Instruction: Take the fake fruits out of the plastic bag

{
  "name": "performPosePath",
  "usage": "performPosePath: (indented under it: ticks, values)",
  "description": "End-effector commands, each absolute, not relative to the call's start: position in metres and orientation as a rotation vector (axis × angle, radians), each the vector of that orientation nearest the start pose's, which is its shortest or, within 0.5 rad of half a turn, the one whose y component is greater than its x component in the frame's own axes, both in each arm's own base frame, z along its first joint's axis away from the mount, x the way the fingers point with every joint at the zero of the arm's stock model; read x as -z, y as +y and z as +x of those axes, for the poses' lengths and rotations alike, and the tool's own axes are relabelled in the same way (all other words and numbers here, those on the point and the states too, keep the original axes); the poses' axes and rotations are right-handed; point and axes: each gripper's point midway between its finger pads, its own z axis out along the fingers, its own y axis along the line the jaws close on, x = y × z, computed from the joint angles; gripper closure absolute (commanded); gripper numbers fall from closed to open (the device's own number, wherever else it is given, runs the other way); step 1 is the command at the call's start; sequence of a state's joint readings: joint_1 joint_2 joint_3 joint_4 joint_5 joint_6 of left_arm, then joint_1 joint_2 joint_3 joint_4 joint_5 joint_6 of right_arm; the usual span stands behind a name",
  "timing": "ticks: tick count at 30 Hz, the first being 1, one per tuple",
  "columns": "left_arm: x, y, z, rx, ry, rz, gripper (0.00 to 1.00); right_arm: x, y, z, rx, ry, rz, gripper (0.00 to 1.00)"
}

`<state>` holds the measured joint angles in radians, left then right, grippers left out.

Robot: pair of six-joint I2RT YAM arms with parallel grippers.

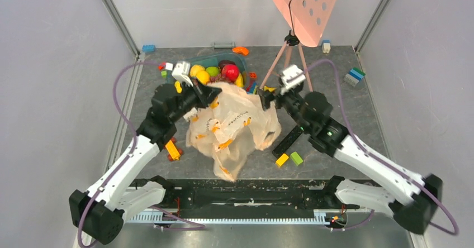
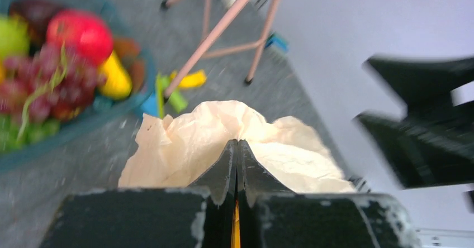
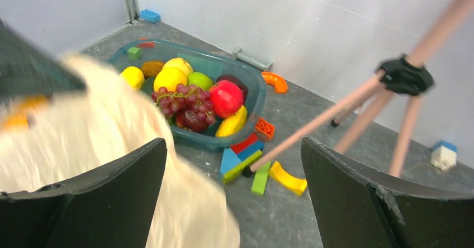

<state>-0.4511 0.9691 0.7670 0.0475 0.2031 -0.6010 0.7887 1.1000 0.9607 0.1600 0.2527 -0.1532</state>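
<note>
Heaped in the teal tub (image 3: 257, 91), far centre: fake fruits (image 1: 221, 72). Hanging nearer, between both arms: plastic bag (image 1: 235, 128), long axis vertical, pinched at its top by the clamped left gripper (image 2: 236, 147). Just right of the bag: right gripper (image 1: 267, 98), spread wide, holding nothing.

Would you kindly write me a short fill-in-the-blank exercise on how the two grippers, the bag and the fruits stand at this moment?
1. The left gripper has its fingers ____ on the plastic bag.
2. The right gripper has its fingers wide ____, with nothing between them.
3. The fake fruits in view lie together in a tub whose colour is ____.

Missing words: shut; open; teal.
</note>
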Motion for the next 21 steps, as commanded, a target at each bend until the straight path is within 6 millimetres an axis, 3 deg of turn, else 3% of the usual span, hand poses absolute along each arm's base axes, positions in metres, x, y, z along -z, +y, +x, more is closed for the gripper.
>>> performPosePath:
  ticks: [1, 5, 8, 9, 10, 12, 14, 16, 21]
  values:
    - [-0.37, -0.218, 0.282, 1.0, 1.661, 0.184, 0.98, -0.334, 0.202, 0.287, -0.304, 1.473, -0.394, 0.07]
    - [-0.435, -0.222, 0.258, 1.042, 1.573, 0.266, 0.98, -0.332, 0.172, 0.264, -0.308, 1.463, -0.335, 0.04]
    - [-0.457, -0.226, 0.242, 1.084, 1.564, 0.321, 0.98, -0.324, 0.158, 0.253, -0.319, 1.468, -0.295, 0.04]
    - [-0.463, -0.228, 0.237, 1.101, 1.555, 0.342, 0.93, -0.323, 0.155, 0.249, -0.325, 1.466, -0.289, 0.03]
    - [-0.465, -0.23, 0.232, 1.115, 1.557, 0.358, 0.76, -0.321, 0.151, 0.247, -0.325, 1.468, -0.285, 0.03]
    - [-0.467, -0.23, 0.227, 1.108, 1.561, 0.367, 0.28, -0.317, 0.146, 0.244, -0.32, 1.474, -0.271, 0.02]
    - [-0.463, -0.224, 0.228, 1.065, 1.581, 0.356, 0.08, -0.31, 0.142, 0.242, -0.306, 1.497, -0.272, 0.02]
    - [-0.46, -0.216, 0.229, 1.015, 1.598, 0.342, 0.0, -0.309, 0.14, 0.241, -0.301, 1.502, -0.27, 0.02]
    - [-0.447, -0.203, 0.231, 0.922, 1.655, 0.319, 0.0, -0.303, 0.137, 0.239, -0.294, 1.519, -0.269, 0.02]
